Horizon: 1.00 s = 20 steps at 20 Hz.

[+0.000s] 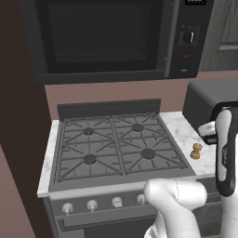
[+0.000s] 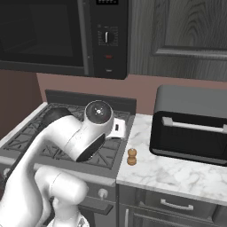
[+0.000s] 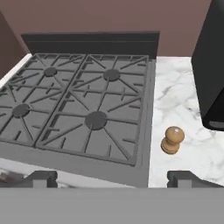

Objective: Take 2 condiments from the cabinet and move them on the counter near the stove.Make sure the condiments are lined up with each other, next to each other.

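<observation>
The brown wooden pepper mill [image 1: 196, 151] [image 2: 131, 156] [image 3: 172, 140] stands upright on the white marble counter [image 1: 179, 130] [image 2: 177, 173] [image 3: 175, 100], just right of the stove [image 1: 111, 144] [image 3: 83, 109]. My gripper [image 3: 114, 179] hovers above the stove's front right corner. It is open, its fingertips [image 3: 41, 178] spread wide with nothing between them, and the mill lies ahead and to the right of it. The cabinet [image 2: 190, 35] [image 1: 228, 32] is up at the right, and the part of its door that shows looks shut. The yellow squeeze bottle is out of view.
A black toaster oven [image 2: 190, 124] [image 1: 209, 100] [image 3: 212, 65] stands on the counter right of the mill. A black microwave [image 1: 107, 37] [image 2: 57, 31] hangs over the stove. Bare marble lies between the stove's edge and the toaster oven.
</observation>
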{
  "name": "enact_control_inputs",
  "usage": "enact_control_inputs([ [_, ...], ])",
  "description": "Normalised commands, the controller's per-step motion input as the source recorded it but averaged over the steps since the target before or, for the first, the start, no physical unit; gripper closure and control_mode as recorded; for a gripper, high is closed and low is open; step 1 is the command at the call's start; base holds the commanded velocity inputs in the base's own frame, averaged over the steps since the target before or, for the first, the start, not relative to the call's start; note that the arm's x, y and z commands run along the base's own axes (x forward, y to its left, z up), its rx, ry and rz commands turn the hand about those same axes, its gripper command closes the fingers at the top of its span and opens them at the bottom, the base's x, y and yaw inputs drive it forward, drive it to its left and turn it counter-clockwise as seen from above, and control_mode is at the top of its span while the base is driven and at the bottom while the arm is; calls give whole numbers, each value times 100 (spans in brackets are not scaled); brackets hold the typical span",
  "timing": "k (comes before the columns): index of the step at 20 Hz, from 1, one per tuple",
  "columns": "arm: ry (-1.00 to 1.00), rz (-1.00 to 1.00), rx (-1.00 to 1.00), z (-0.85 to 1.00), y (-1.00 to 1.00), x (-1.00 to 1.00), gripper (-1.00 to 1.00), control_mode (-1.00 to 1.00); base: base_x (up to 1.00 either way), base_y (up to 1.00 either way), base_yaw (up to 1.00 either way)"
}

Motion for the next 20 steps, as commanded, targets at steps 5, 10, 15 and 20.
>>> enact_control_inputs([
  [5,13,-22,-2,1,47,20,-100,-100,0,0,0],
  [10,1,-21,0,13,55,7,-100,-100,0,0,0],
  [15,3,-13,0,26,42,0,-100,-100,0,0,0],
  [20,0,0,0,21,11,0,-100,-100,0,0,0],
])
